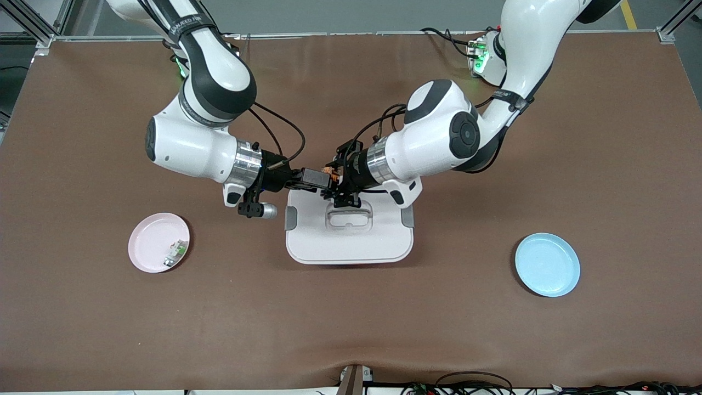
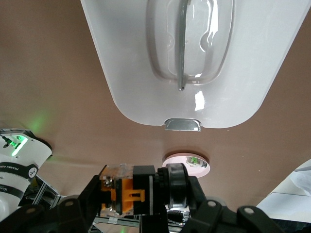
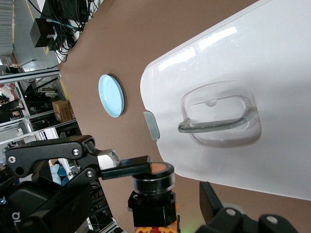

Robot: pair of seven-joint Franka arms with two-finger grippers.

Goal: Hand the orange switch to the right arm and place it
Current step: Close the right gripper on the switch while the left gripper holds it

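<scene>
Above the glossy white lidded box (image 1: 349,236) at mid-table, the left gripper (image 1: 335,181) clamps the cylindrical, orange-capped orange switch (image 1: 327,174). The right gripper (image 1: 313,180), fingers parted, brackets its cap.

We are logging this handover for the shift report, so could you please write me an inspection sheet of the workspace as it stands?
Surface: brown table, one white lidded box at its middle.
Job's things: orange switch held in the air over the box's edge, between both grippers.
Clutter: pink plate toward the right arm's end, holding a small white-and-green part; blue plate toward the left arm's end.
Grippers: left gripper shut on the switch; right gripper at the switch's orange cap, fingers open.
Cables: black leads along both wrists.
Surroundings: aluminium frame and cables at the table's edges.
</scene>
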